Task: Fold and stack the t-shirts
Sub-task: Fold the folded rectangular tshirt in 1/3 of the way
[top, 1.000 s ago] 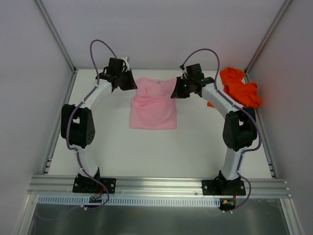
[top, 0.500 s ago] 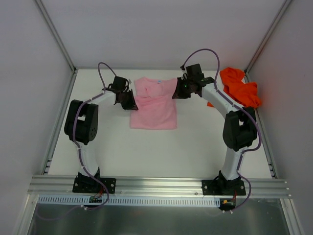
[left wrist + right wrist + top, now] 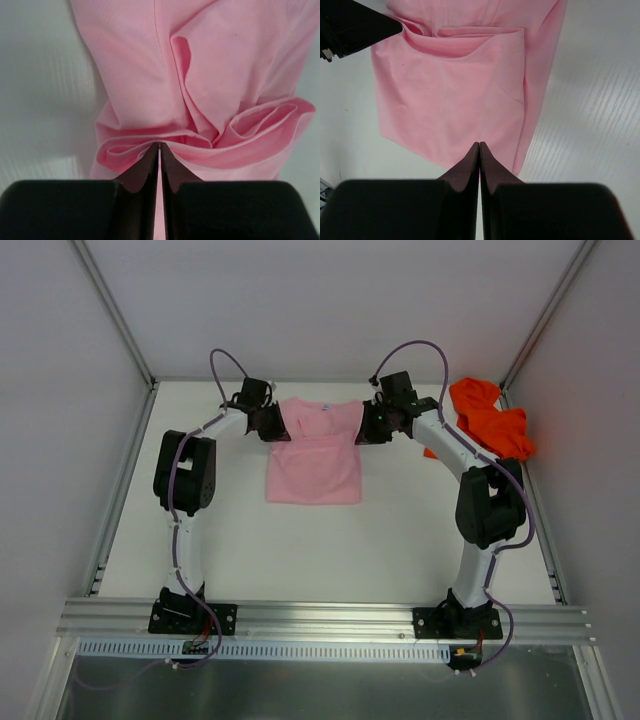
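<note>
The light pink t-shirt [image 3: 312,465] lies partly folded at the middle back of the table, its far part bunched into folds. My left gripper [image 3: 275,425] is at the middle of its left side. In the left wrist view [image 3: 159,145] the jaws are shut on a rolled pink fold [image 3: 210,75]. My right gripper [image 3: 365,428] is above the middle of the shirt's right side. In the right wrist view [image 3: 479,144] it is shut and empty above the shirt. The bright orange t-shirt [image 3: 490,420] lies crumpled at the back right, apart from both grippers.
White walls with metal posts close in the table at the back and sides. An aluminium rail [image 3: 320,615] runs along the near edge by the arm bases. The left gripper's black body shows in the right wrist view [image 3: 355,25].
My left gripper came down toward the shirt's left side, and now sits at the middle of that side. The right arm has barely moved.
</note>
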You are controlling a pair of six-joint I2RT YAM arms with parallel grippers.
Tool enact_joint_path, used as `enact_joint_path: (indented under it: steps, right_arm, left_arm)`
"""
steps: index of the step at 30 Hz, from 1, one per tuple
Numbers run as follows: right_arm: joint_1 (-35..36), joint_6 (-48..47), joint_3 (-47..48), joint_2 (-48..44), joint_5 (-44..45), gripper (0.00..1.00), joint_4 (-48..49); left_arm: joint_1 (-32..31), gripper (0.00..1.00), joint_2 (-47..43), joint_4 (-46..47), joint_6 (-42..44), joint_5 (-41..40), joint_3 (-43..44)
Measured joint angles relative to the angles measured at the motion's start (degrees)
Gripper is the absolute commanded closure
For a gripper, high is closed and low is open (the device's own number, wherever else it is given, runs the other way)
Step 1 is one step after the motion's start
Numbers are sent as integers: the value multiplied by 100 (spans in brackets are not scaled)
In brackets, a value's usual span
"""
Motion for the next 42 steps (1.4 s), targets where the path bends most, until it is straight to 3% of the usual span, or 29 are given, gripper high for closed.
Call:
enact_joint_path:
  steps: [3, 4, 7, 10, 11, 12, 14, 17, 22, 27, 33, 42]
  right_arm:
    - [0, -20, 0, 0, 9, 98, 2]
    - [0, -26, 0, 0, 9, 98, 0]
    - [0, -74, 0, 0, 26, 96, 0]
    - [0, -170, -2, 0, 81, 90, -2]
    - [0, -199, -7, 0, 96, 83, -4]
    - [0, -223, -22, -2, 105, 79, 0]
    - [0, -269, -111, -17, 114, 60, 11]
    - [0, -393, -396, -76, 111, 41, 31]
    - [0, -675, -678, -92, 116, 32, 48]
    - [0, -1043, -505, -44, 138, 31, 101]
    - [0, -1408, 415, 494, 184, 34, 164]
    - [48, -1473, 708, 1325, 201, 42, 223]
  left_arm:
    - [0, 86, 190, -35, 20, -76, 256]
    - [0, 77, 243, -44, 26, -109, 348]
    - [0, 63, 280, -181, 136, -175, 608]
    - [0, 36, 278, -299, 313, -308, 1005]
    - [0, 24, 254, -326, 356, -361, 1123]
    - [2, 18, 223, -350, 433, -422, 1220]
    - [4, 1, 68, -433, 538, -490, 1314]
    - [4, 1, -372, -726, 688, -623, 1298]
    - [4, 1, -1672, -874, 824, -780, 553]
    - [4, 1, -2756, -662, 787, -817, -809]
    - [7, 1, -2544, -422, 586, -684, -1910]
    - [4, 1, -2260, -155, 450, -584, -2009]
